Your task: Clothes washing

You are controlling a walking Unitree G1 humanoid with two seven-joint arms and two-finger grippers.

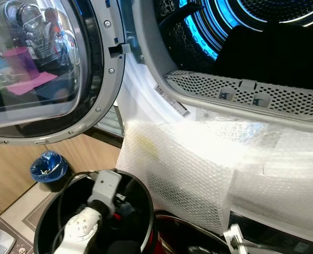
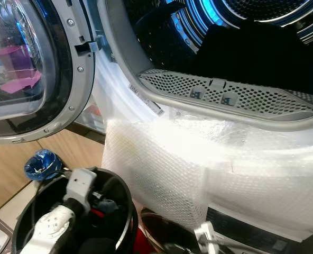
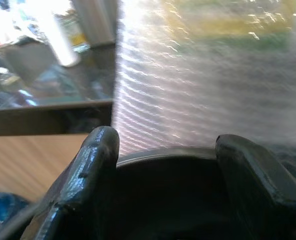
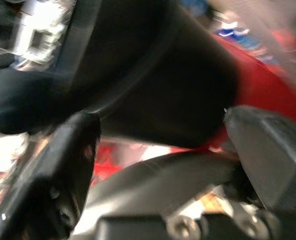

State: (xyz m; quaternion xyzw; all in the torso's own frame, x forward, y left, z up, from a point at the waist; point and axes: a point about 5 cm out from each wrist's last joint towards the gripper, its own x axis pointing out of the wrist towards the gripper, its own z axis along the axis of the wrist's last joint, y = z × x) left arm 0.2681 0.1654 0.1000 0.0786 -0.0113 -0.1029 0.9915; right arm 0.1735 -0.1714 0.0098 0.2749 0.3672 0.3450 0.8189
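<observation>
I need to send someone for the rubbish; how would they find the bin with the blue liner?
Start at the open round glass washer door. Below its rim, on the tiled floor, stands the small dark bin with crumpled blue liner, much smaller than the big black bucket nearby.

You see a drum [image 1: 283, 32] lit blue, a grey perforated rim [image 1: 251, 95], dotted white bubble wrap [image 1: 199, 164], a black bucket [image 1: 140, 211] beside a red one [image 2: 138, 241], a blue bag [image 1: 48, 165], pale wood cabinet front
</observation>
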